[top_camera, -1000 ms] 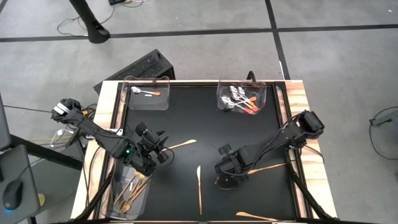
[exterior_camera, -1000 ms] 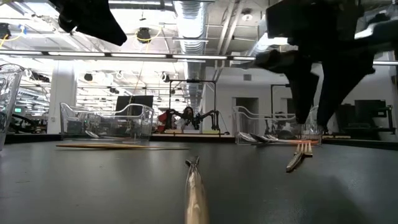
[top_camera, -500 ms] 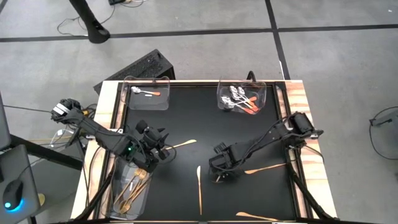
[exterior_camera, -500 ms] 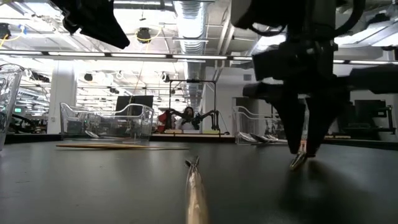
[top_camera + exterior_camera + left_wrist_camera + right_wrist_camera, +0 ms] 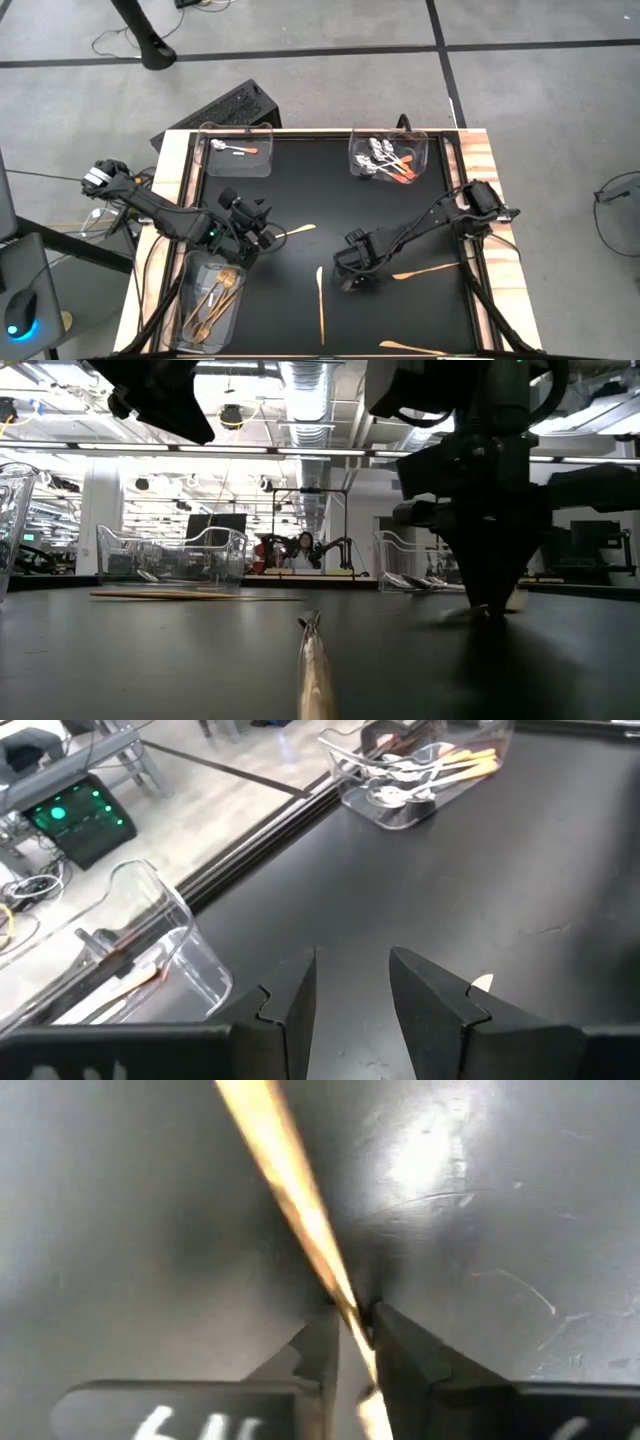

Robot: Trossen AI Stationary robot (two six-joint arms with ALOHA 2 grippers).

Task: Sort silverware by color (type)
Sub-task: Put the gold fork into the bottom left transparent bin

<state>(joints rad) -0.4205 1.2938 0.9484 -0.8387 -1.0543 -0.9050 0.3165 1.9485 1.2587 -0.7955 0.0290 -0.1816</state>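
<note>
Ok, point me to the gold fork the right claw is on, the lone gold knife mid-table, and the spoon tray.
gold fork (image 5: 290,1210), right wrist view, on its shaft.
gold knife (image 5: 320,300), high view, mid-length.
spoon tray (image 5: 421,134), high view, far rim.

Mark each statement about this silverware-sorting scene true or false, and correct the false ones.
1. The right end effector has its fingers around a gold utensil on the mat. True.
2. The far right tray holds gold forks. False: it holds spoons with orange-red handles.
3. The left end effector grips a knife. False: nothing sits between its fingers.
4. A gold knife lies loose on the black mat. True.
5. The near left tray holds gold utensils. True.
</note>
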